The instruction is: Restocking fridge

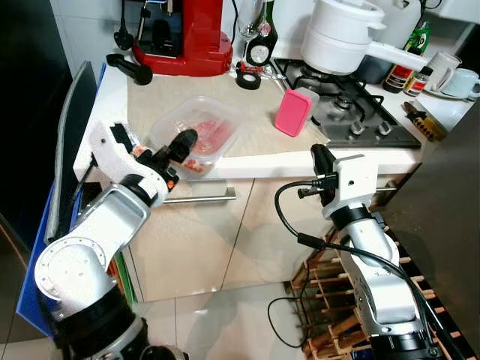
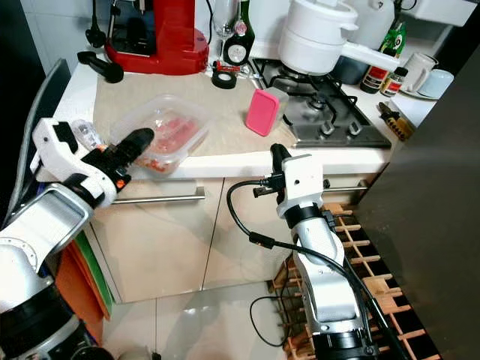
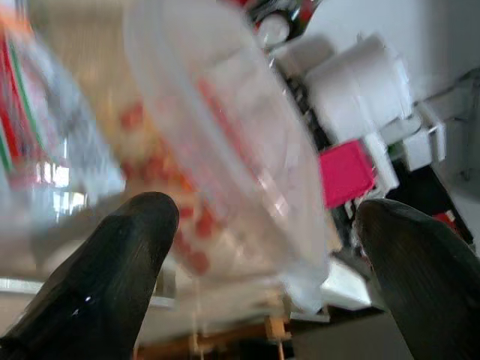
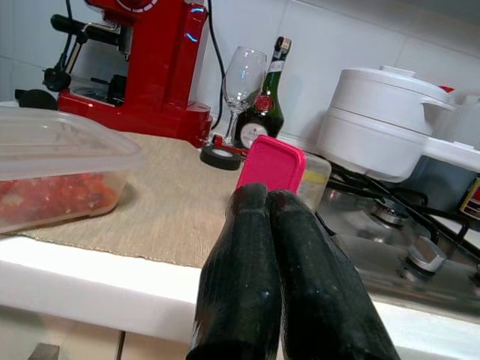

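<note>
The table [image 1: 157,94] carries a beige mat; a gas hob [image 1: 352,112] is set into its right part. A red coffee machine [image 1: 184,34] stands at the back of the table, and a white pot [image 1: 337,37] sits on the hob. A clear plastic container [image 1: 196,135] with red food inside rests on the mat near the table's front edge. The left pincer [image 1: 180,144] is at the container's front-left side. Its 2 black fingers [image 3: 112,262] are spread apart. A pink-lidded box [image 1: 293,112] stands on edge between the mat and the hob. The right pincer [image 1: 321,156] is raised just in front of the table edge, below the hob, fingers [image 4: 247,285] pressed together with nothing between them.
</note>
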Controlling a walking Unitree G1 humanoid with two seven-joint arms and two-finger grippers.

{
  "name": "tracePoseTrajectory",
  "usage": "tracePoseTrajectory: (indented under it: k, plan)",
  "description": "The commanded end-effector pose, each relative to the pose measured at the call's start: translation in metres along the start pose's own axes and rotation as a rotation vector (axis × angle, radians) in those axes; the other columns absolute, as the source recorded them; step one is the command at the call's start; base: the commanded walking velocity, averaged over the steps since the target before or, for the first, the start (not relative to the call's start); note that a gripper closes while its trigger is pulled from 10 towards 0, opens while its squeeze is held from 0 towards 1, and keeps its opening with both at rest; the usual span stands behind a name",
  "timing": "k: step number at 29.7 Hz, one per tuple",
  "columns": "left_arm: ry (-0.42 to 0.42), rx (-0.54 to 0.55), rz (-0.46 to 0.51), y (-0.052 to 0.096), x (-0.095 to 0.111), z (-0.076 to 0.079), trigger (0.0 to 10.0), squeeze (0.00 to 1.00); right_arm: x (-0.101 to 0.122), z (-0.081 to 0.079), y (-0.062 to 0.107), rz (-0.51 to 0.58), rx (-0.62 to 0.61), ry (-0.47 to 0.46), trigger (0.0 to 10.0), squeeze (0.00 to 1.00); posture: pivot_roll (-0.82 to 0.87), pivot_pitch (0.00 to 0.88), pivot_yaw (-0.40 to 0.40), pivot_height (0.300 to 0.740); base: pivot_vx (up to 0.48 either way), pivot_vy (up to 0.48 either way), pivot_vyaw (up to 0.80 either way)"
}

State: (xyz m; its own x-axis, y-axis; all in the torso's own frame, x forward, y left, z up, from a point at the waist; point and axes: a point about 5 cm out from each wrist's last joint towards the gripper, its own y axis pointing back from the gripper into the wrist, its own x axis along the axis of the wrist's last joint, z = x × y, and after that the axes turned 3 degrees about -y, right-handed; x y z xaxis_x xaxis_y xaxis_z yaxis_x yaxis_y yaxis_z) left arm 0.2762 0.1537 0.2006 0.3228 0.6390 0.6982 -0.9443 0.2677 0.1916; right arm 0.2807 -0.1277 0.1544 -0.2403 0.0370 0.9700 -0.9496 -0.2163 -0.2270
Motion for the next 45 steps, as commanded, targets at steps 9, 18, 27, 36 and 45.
tracePoseTrajectory:
  k: [9,18,27,36,45]
  plan:
    - [0.01,0.046,-0.04,0.003,-0.004,-0.004,10.0,0.0,-0.001,0.002,0.002,-0.015,-0.002,0.005,10.0,0.0,0.14,0.0,-0.115,0.74,0.0,0.0,0.0]
    - [0.106,0.027,-0.01,-0.005,-0.009,-0.002,10.0,0.0,0.0,0.0,0.001,-0.014,0.008,0.002,10.0,0.0,0.13,0.0,-0.117,0.74,0.0,0.0,0.0]
    - [0.135,0.04,-0.027,-0.015,-0.016,-0.005,10.0,0.0,0.001,-0.001,0.002,-0.015,0.006,0.002,10.0,0.0,0.11,0.0,-0.112,0.74,0.0,0.0,0.0]
    - [0.087,0.005,-0.011,-0.033,-0.014,-0.001,10.0,0.0,0.001,-0.002,0.003,-0.015,-0.003,-0.004,10.0,0.0,0.1,0.0,-0.105,0.74,0.0,0.0,0.0]
    - [0.04,-0.007,0.012,-0.045,-0.01,0.002,9.6,0.0,0.002,-0.002,0.003,-0.017,-0.006,-0.003,10.0,0.0,0.1,0.0,-0.109,0.74,0.0,0.0,0.0]
